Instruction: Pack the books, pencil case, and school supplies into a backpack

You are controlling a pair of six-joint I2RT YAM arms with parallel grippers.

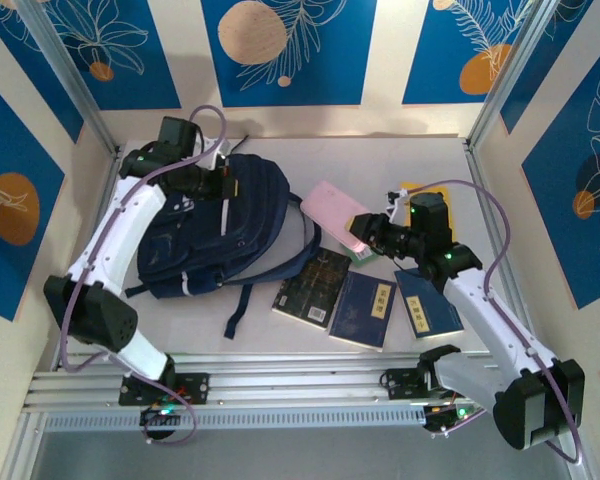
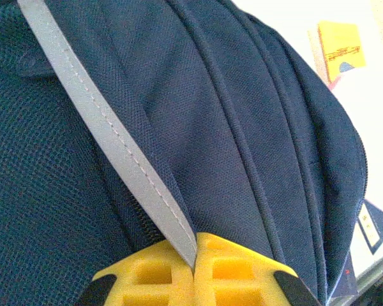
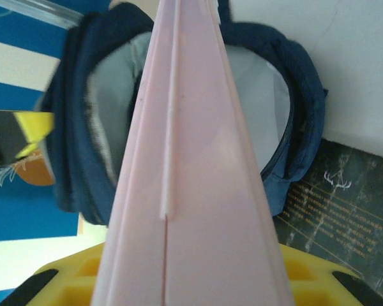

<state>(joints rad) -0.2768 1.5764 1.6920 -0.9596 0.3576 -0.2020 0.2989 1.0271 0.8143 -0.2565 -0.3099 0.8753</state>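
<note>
Left gripper [image 1: 218, 186] was pinched shut on a pale grey stripe [image 2: 115, 140] of the backpack [image 1: 205, 240], at the bag's upper edge, left of centre in the top view. Its wrist camera showed the yellow fingers [image 2: 236, 274] meeting on that stripe at the bottom of the frame. Right gripper [image 1: 368, 230] clasped the pink pencil case [image 1: 332, 208] by one end, right of centre, the case angled toward the bag. In the right wrist view the case ran up the middle, the backpack's open mouth behind it. A black book [image 1: 313, 285] and two navy books [image 1: 363, 308] lay in a row at lower centre – a yellow book [image 2: 341, 48] showed at the upper right of the left wrist view
</note>
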